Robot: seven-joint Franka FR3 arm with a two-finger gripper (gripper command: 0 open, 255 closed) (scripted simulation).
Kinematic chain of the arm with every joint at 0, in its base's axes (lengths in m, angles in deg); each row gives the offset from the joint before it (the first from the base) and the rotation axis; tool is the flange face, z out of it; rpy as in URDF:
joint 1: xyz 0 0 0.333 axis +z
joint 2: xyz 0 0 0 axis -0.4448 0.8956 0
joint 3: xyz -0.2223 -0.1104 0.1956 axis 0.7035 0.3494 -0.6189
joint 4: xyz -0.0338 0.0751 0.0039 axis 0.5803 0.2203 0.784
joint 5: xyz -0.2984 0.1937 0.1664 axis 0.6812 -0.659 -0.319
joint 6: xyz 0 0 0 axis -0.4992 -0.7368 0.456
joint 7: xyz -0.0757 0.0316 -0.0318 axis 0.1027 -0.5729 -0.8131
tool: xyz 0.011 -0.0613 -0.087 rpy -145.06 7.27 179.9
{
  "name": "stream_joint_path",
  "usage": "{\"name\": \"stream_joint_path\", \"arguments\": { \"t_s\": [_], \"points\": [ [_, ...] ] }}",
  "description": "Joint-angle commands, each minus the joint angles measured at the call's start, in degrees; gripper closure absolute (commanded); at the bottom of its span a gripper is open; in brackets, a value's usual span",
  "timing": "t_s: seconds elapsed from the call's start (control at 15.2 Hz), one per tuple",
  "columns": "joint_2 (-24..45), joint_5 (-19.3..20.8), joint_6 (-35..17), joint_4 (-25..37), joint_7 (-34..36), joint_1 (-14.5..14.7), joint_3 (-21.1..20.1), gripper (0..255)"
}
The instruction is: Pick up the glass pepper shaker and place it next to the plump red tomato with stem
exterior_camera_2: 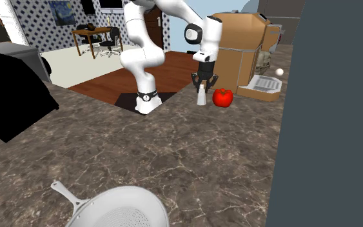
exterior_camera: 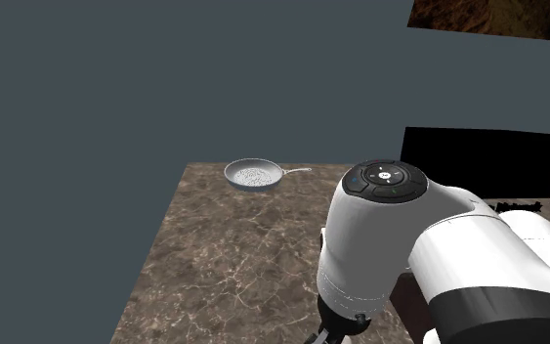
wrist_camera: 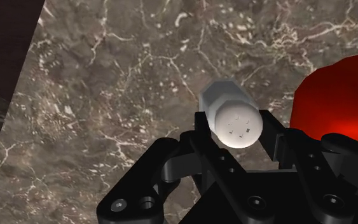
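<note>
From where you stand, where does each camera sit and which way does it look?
Shoulder view: beside and behind the arm, looking down over the counter toward the pan at its far end; the arm's white links show close.
Second exterior view: across the counter, facing the arm; the pan lies nearest, the arm shows, its tool over the shaker beside the tomato.
Wrist view: on the hand, looking down along the tool at the shaker and tomato.
Shared: both outer views show the pan.

A brown marble counter point(exterior_camera_2: 141, 155) meets a slate-grey wall point(exterior_camera: 116, 88); beyond, a wooden table point(exterior_camera_2: 93, 33) stands by patterned wallpaper point(exterior_camera_2: 31, 22).
</note>
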Motion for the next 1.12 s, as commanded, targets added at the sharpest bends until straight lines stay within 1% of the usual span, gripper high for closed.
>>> {"name": "stream_joint_path", "arguments": {
  "t_s": [0.0, 0.33, 0.59, 1.06],
  "points": [
    [0.0, 0.0, 0.0, 0.0, 0.0, 0.0, 0.0, 0],
    [0.0, 0.0, 0.0, 0.0, 0.0, 0.0, 0.0, 0],
    [-3.6, 1.0, 8.6, 5.1, -0.3, 0.6, 3.0, 0],
    [-3.6, 1.0, 8.6, 5.1, -0.3, 0.6, 3.0, 0]
  ]
}}
